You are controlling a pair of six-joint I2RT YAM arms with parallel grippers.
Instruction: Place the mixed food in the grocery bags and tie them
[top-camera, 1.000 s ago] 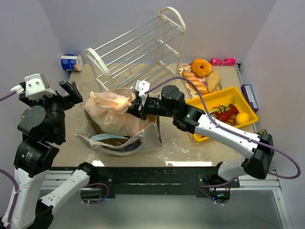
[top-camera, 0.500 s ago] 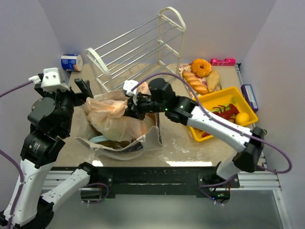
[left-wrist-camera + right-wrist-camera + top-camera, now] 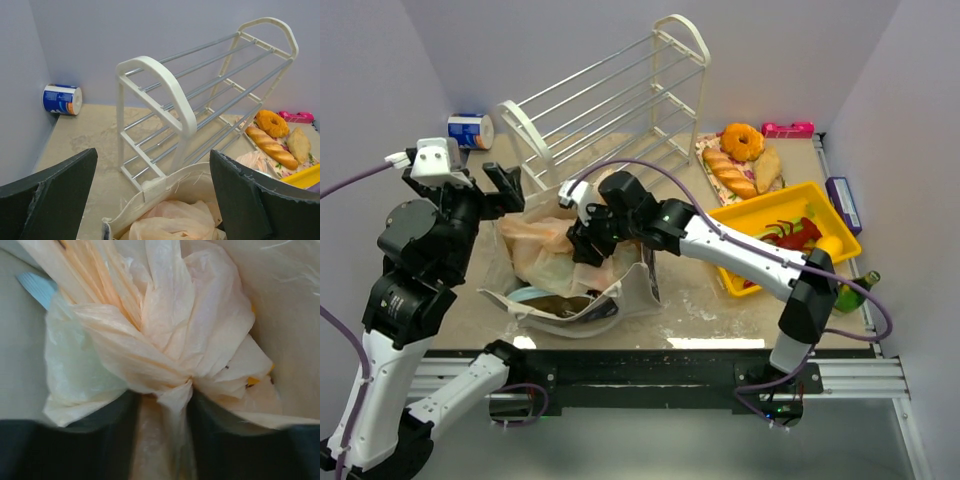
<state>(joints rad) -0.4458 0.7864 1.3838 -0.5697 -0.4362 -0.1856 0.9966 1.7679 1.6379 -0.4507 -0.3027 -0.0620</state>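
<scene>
The peach-pink plastic bag [image 3: 548, 245] sits inside the beige cloth tote [image 3: 632, 285], its top gathered into a knot [image 3: 170, 375]. My right gripper [image 3: 582, 238] reaches down into the tote. In the right wrist view its jaws [image 3: 162, 440] stand parted, with the bag's twisted tail lying between them. Something yellow [image 3: 252, 381] shows through the plastic. A light blue packet [image 3: 530, 294] lies at the tote's mouth, and its edge [image 3: 37, 287] also shows in the right wrist view. My left gripper [image 3: 495, 190] hangs wide open and empty above the tote's back rim [image 3: 165, 187].
A white wire rack [image 3: 610, 100] lies tilted behind the tote. A yellow tray [image 3: 760, 215] at the right holds a red lobster [image 3: 798, 235] and a yellow fruit [image 3: 828, 247]. Bread and a donut [image 3: 740, 140] lie beyond it. A blue-white cylinder lies on its side at the far left.
My right arm lowered the tied bag into the tote, and its jaws have parted. My left arm moved right, nearer the tote's rim, still open.
</scene>
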